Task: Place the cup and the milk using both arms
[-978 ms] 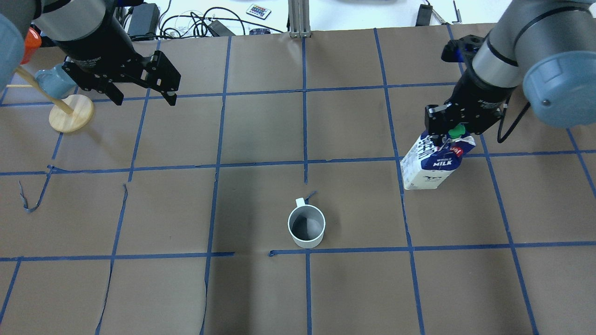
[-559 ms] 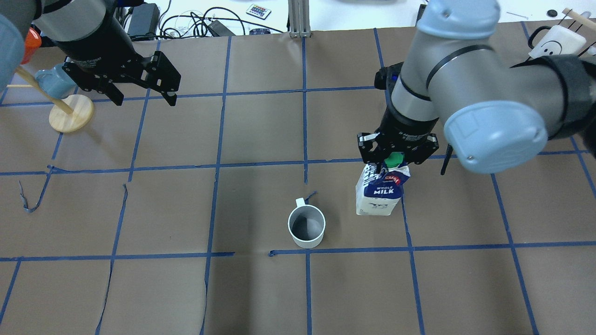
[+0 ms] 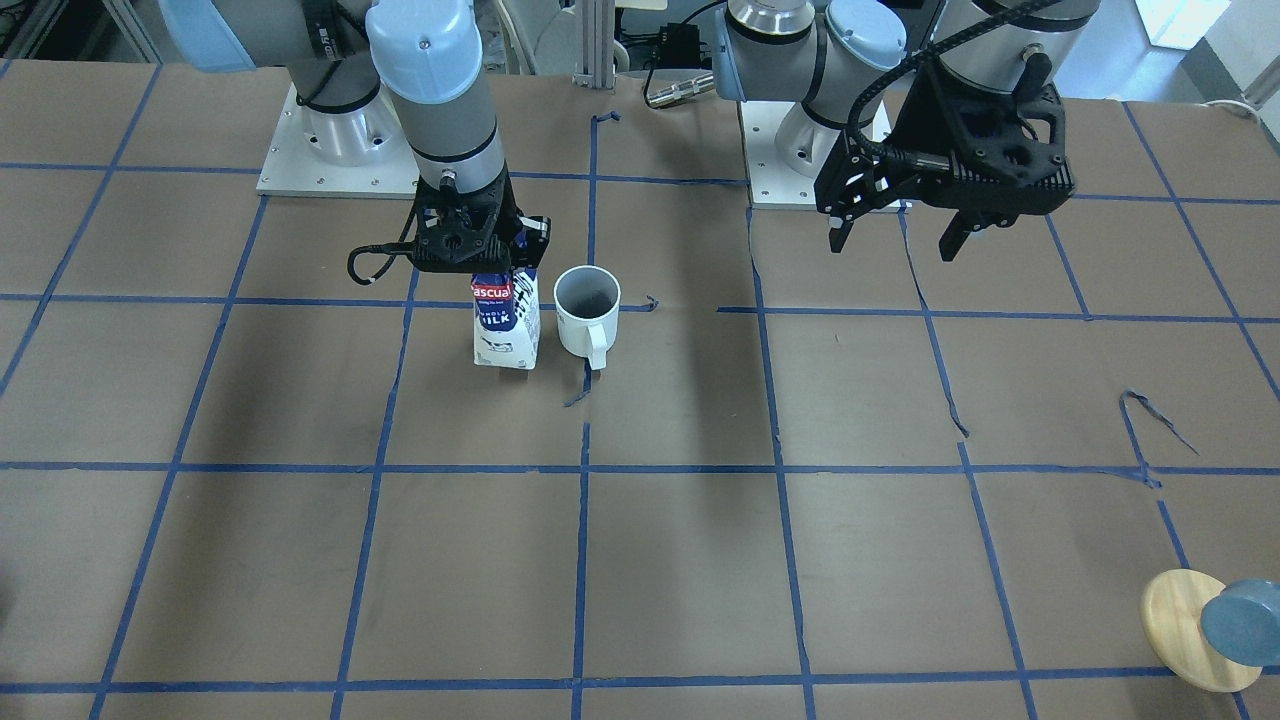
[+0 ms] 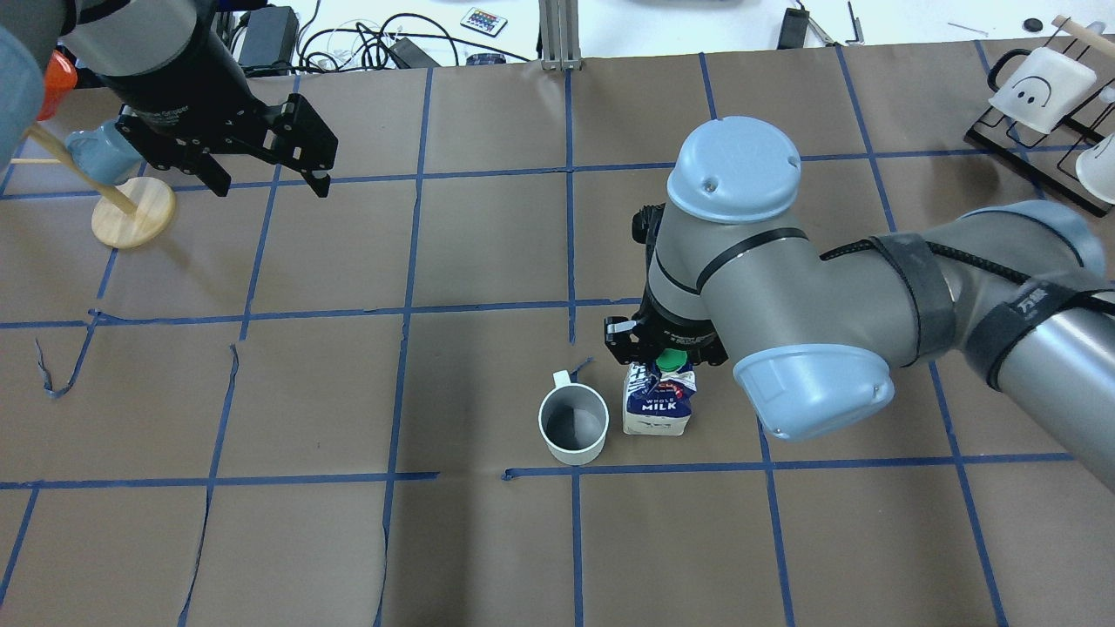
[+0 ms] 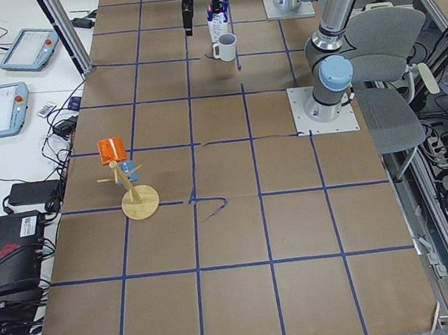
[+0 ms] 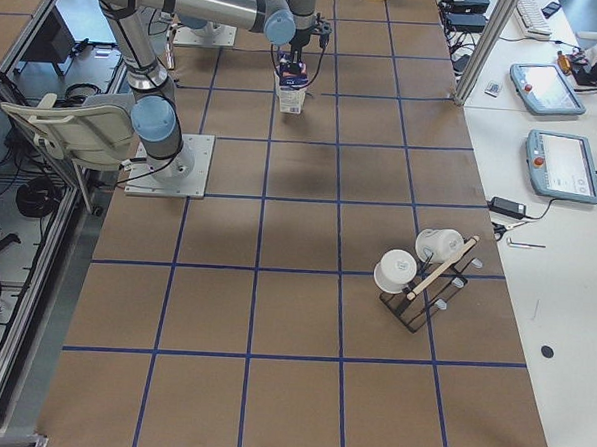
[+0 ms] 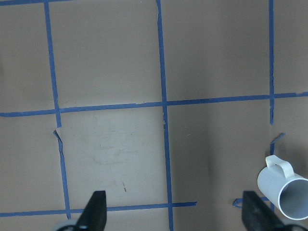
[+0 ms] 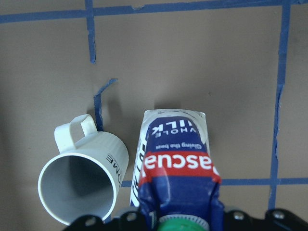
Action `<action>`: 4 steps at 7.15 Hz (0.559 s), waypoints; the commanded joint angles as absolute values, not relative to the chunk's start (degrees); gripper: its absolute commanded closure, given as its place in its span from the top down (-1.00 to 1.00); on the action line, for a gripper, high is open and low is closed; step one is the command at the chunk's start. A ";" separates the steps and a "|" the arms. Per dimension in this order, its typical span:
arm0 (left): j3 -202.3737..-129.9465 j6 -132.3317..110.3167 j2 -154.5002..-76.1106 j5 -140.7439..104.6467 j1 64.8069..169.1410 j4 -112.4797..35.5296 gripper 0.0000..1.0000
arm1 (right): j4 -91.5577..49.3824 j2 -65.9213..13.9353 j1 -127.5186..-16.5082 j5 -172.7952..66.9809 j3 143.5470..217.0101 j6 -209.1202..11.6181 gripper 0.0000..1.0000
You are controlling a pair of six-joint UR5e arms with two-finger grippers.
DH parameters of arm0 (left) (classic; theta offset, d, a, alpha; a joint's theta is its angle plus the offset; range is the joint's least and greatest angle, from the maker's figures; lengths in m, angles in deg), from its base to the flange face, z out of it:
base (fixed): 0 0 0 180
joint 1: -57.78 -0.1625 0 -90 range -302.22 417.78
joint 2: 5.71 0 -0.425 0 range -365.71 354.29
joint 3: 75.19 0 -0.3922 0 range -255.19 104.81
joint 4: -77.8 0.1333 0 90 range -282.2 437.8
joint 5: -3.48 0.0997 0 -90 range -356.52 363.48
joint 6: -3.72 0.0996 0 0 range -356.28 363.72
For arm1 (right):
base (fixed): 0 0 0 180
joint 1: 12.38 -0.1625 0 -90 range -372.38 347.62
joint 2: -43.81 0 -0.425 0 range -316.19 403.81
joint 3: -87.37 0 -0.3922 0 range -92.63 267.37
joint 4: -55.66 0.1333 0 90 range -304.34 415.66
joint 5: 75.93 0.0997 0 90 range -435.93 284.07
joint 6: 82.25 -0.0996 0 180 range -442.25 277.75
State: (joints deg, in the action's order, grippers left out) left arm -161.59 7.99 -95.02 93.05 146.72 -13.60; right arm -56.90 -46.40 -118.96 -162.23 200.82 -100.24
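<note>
The cream-white cup stands upright near the table's middle, its handle pointing away from the robot; it also shows in the front view. The blue-and-white milk carton stands upright close on the cup's right with a small gap between them. My right gripper is shut on the carton's top by the green cap. The carton's base is at the paper; I cannot tell if it rests there. My left gripper is open and empty, high over the far left; the cup shows at the edge of its wrist view.
A wooden mug tree with a blue mug and an orange cup stands at the far left. A black rack with white mugs stands at the far right. Cables and devices lie beyond the far edge. Brown paper with blue tape lines covers the table.
My right arm has carried the milk carton from the right side leftward and toward the robot, down to beside the cup. The left arm and the cup have not moved.
</note>
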 commanded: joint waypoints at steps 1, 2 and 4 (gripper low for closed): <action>-161.33 7.77 -95.01 92.87 146.72 -13.60 1.00 | -59.39 -46.36 -119.08 -161.98 201.89 -98.43 -0.70; -161.32 7.85 -95.01 92.87 146.72 -13.60 1.00 | -59.39 -46.19 -119.08 -161.89 202.07 -94.42 -0.67; -161.32 7.85 -95.01 92.87 146.64 -13.60 1.00 | -58.25 -46.18 -119.08 -161.80 202.16 -94.38 -0.63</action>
